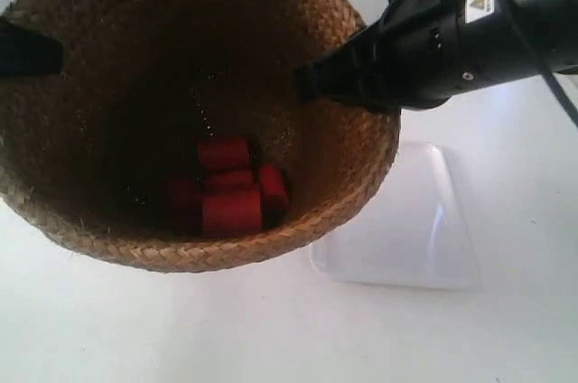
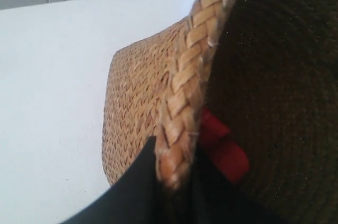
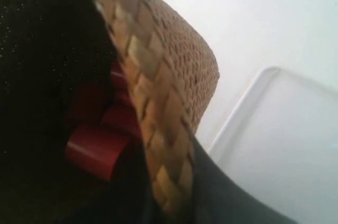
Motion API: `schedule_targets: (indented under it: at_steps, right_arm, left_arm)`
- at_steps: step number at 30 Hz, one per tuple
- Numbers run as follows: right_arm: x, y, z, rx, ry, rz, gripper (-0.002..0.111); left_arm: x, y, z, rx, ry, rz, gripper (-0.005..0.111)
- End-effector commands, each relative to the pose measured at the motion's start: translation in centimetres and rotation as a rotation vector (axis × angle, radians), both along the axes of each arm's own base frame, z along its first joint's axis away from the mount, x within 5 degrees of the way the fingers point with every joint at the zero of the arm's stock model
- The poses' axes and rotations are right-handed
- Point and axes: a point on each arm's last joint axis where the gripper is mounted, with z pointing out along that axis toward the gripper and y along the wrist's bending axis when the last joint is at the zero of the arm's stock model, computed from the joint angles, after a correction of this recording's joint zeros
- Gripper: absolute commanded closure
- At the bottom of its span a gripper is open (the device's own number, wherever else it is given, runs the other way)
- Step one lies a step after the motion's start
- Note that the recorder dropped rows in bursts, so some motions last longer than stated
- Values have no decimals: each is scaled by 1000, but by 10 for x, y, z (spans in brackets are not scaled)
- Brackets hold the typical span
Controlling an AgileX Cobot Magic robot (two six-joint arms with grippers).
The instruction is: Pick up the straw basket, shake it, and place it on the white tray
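The straw basket (image 1: pixel 194 103) fills the exterior view, mouth towards the camera and tilted, and it looks to be up off the table. Down in its dark bottom lies a huddle of red cylinders (image 1: pixel 230 193), touching one another.

Left gripper (image 2: pixel 177 182): one black finger outside the weave, the other inside, pinching the braided rim (image 2: pixel 185 86) between them. Right gripper (image 3: pixel 174 192) on the opposite side, same story, with fingers either side of the rim and clamped on it. The black arm at the exterior view's right (image 1: pixel 433 35) reaches in to the rim there, and a black finger tip (image 1: pixel 27 53) shows at the rim across from it.

Beyond the basket lies the white tray (image 1: pixel 415 229), flat on the white table (image 1: pixel 271 329). The basket sits beside it in the exterior view and hides part of its left side. The right wrist view shows the tray's rounded corner just beside the basket's wall.
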Motion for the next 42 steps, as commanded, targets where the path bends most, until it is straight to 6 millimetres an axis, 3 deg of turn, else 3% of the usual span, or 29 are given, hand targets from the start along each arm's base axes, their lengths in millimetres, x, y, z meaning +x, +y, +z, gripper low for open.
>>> schedule_targets:
  at_steps: [1,9,17,25,27,30,32,34,35,36,42]
  right_arm:
    - [0,0,-6,-26,34,9,108]
    - [2,1,-9,-29,40,9,108]
    - [4,4,-32,-94,216,13,108]
    - [7,5,-30,-86,178,12,108]
    - [4,5,-11,-85,168,33,108]
    - [-25,-2,55,-15,114,110,108]
    - [-35,0,73,103,-37,132,108]
    - [-21,9,37,31,-35,149,108]
    - [-9,8,16,-26,91,108,108]
    - [-3,3,7,-62,168,66,108]
    - [-2,3,11,-77,108,77,108]
  left_arm:
    - [0,1,0,-3,-17,5,107]
    - [6,0,-7,1,26,-6,107]
    - [10,-5,-19,-15,142,-58,107]
    - [12,-4,-17,-6,115,-53,107]
    - [5,-7,-1,-31,104,-78,107]
    - [-21,-12,44,-50,-2,-178,107]
    - [-25,-9,45,19,-75,-172,107]
    - [-5,-3,5,44,110,-89,107]
    - [0,1,-5,67,194,-66,107]
    - [1,4,-11,91,245,-62,107]
    - [-3,0,5,42,120,-74,107]
